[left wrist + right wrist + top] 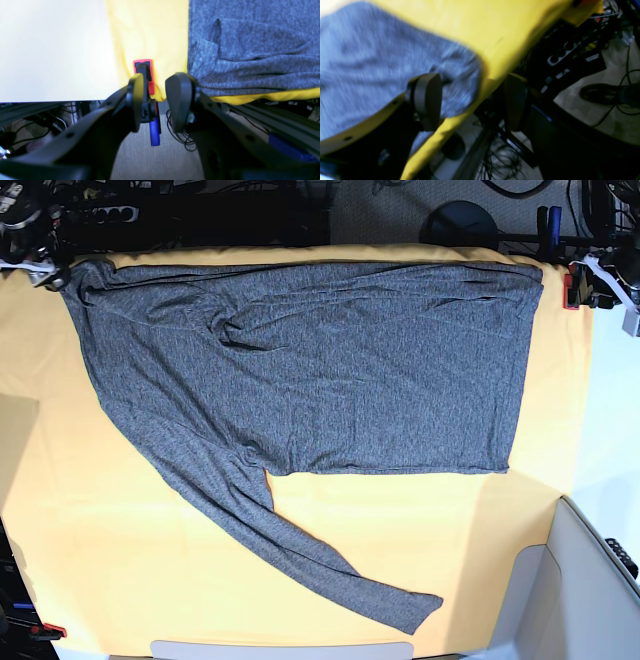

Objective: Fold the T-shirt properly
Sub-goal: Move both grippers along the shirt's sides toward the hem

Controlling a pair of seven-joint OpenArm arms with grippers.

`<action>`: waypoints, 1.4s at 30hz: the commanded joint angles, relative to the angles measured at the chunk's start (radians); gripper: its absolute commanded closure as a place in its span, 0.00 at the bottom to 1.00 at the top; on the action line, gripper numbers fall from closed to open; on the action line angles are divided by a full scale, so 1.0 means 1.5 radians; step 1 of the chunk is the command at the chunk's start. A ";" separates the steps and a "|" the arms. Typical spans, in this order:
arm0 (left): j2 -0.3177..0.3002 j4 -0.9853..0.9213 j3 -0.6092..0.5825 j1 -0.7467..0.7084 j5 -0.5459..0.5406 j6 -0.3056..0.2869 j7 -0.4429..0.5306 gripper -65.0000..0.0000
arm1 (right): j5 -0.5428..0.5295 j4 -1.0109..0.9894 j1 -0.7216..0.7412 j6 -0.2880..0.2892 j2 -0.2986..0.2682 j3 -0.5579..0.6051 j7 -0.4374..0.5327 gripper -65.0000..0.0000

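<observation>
While the yellow cloth (300,530) covers nearly the whole table, the T-shirt (330,370) lies spread across its far half, body fairly flat, one long sleeve (290,550) trailing diagonally toward the near edge. Near the shirt's far corners are the two arms. The right gripper (472,100) moves with its jaws apart high above a rounded corner of grey fabric at the cloth's edge, nothing pinched yet. The left gripper (156,100) is also parted and empty, just beside the shirt's hem corner, near a red clamp (145,72). To fold well, I judge each gripper should take only grey fabric, not the yellow layer beneath, and both should lift evenly so the far edge carries over straight.
</observation>
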State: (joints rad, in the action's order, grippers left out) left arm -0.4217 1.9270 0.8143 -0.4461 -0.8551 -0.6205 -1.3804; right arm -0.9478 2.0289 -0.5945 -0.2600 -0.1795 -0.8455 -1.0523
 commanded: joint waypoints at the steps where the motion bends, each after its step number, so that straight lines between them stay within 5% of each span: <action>1: -0.013 0.011 0.002 0.017 -0.006 0.000 0.004 0.70 | -0.021 0.010 0.000 0.000 -0.012 -0.023 0.012 0.41; 8: -0.045 0.007 -0.077 0.152 -0.004 0.000 -0.011 0.70 | -0.006 0.005 0.154 0.003 -0.025 -0.043 0.011 0.41; 13: -0.070 -0.057 -0.189 0.279 0.002 0.000 -0.011 0.70 | 0.080 -0.106 0.314 0.116 -0.024 0.049 0.011 0.41; 19: -0.088 -0.228 -0.296 0.406 0.072 -0.004 -0.011 0.70 | 0.152 -0.326 0.483 0.193 -0.017 0.105 0.011 0.41; 26: -0.133 -0.420 -0.434 0.484 0.099 -0.004 0.143 0.70 | 0.208 -0.480 0.622 0.275 -0.057 0.197 0.011 0.41; 35: -0.133 -0.704 -0.457 0.573 0.099 -0.003 0.309 0.70 | 0.224 -0.699 0.807 0.309 -0.134 0.439 0.094 0.41; 42: -0.133 -0.791 -0.522 0.670 0.099 -0.004 0.350 0.65 | 0.335 -0.796 0.840 0.309 -0.084 0.539 0.204 0.41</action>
State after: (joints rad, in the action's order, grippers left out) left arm -0.6018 0.7254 0.0315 0.5262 -0.6880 -0.6193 -0.8803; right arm -0.4465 0.8211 0.6395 0.2024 -0.2913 -0.0341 -0.7647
